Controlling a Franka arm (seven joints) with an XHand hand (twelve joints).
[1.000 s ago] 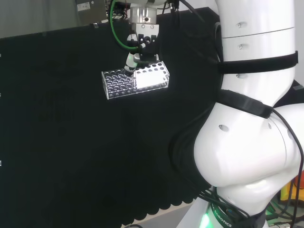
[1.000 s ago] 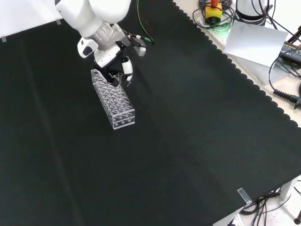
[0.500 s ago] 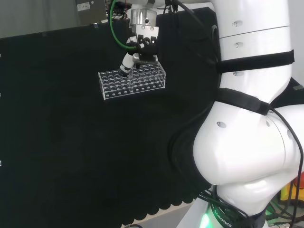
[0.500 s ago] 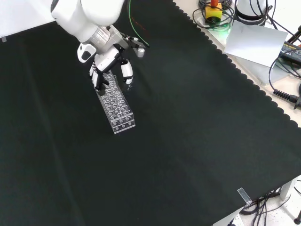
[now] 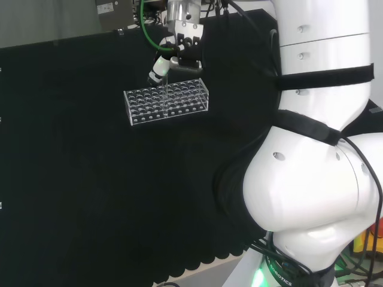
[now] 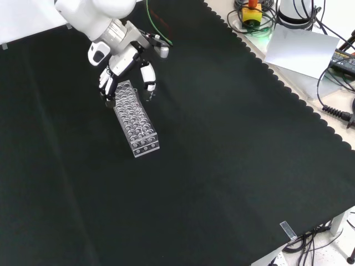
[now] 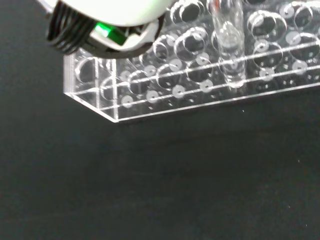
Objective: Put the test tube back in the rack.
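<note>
Arm: the white Franka arm (image 5: 317, 149) stands at the right of the head view, its links reaching across the bench toward the rack.

Cloth: a black cloth (image 6: 222, 166) covers the bench; the rack sits on it toward the upper left of the front view.

Rack: a clear test tube rack (image 5: 166, 104) (image 6: 135, 123) (image 7: 200, 85) with rows of round holes rests flat on the cloth. It is the landmark for everything else here. In the front view it runs lengthwise down and to the right from beneath the hand.

Hand: the black and white hand (image 5: 173, 57) (image 6: 125, 64) hangs above the rack, over its far long edge in the head view and over its upper end in the front view. Its fingers (image 6: 148, 83) point down, spread and relaxed, apart from the rack and closed on nothing. A blurred white part of the hand (image 7: 115, 15), with black cables and a green patch beside it, shows close to the wrist camera, above one end of the rack.

Test tube: a clear test tube (image 7: 229, 45) stands upright in one of the rack's holes, in the row nearest the long wall that faces the wrist camera, well along from the rack's corner. In the head view a thin pale upright line (image 5: 164, 100) near the middle of the rack looks like the same tube, though the glass is hard to make out.
</note>
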